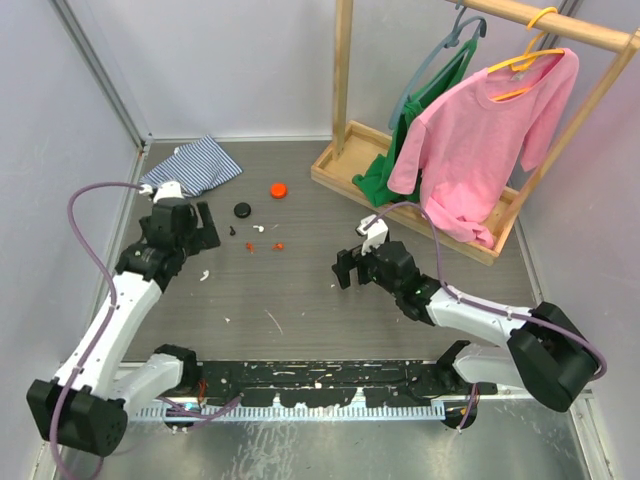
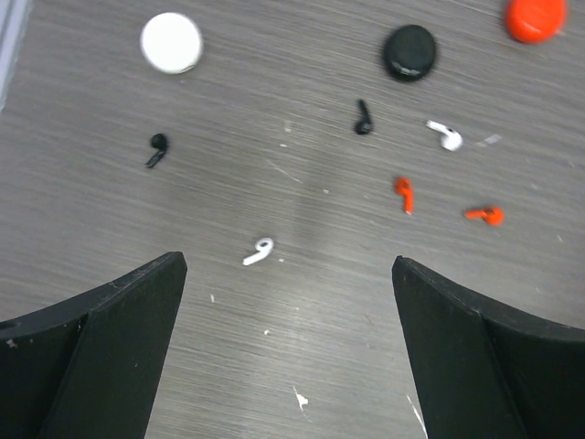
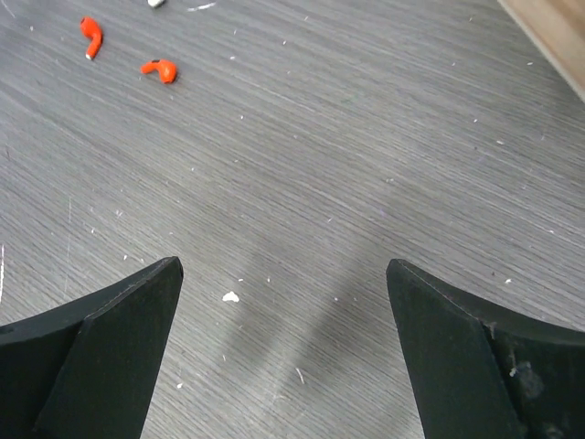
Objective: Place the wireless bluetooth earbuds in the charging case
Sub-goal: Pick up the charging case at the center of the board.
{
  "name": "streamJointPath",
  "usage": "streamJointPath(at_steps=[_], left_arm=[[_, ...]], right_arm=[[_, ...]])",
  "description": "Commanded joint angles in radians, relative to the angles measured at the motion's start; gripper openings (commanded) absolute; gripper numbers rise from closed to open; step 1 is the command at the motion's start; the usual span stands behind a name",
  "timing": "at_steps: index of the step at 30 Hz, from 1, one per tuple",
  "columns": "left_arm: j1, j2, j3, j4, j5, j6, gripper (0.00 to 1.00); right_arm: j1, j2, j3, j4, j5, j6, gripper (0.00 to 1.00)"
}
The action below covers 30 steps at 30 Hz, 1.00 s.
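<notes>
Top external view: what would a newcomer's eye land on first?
The pink shirt on the wooden rack at far right grabs the eye, with a striped cloth crumpled at far left. Then the earbuds, black, white and orange, lie scattered mid-table ahead of the left gripper. The left gripper and right gripper both hang open, holding nothing.

Six earbuds (image 2: 259, 251) are lying scattered on the table (image 1: 320, 310), left of centre. Three pucks (image 2: 409, 52) are sitting in a row behind them. Left gripper (image 1: 212, 232) is hanging just left of the scatter, right gripper (image 1: 345, 268) well right of it. Cloth (image 1: 195, 165) is lying far left, rack (image 1: 420, 190) is standing far right
</notes>
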Motion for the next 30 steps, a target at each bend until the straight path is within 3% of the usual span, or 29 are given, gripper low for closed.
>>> streamJointPath(at_steps=[1, 9, 17, 30], left_arm=[[0.149, 0.080, 0.064, 0.027, 0.034, -0.057, 0.98], [0.323, 0.314, 0.146, 0.093, 0.048, -0.041, 0.98], [0.471, 0.643, 0.308, 0.139, 0.138, -0.047, 0.98], [0.528, 0.976, 0.530, 0.129, 0.245, -0.065, 0.85]], right_arm=[[0.005, -0.046, -0.026, 0.154, 0.051, 0.034, 1.00], [0.005, -0.067, -0.041, 0.158, 0.097, 0.028, 1.00], [0.005, -0.068, -0.041, 0.148, 0.131, 0.010, 1.00], [0.005, -0.015, -0.020, 0.136, 0.161, -0.002, 1.00]])
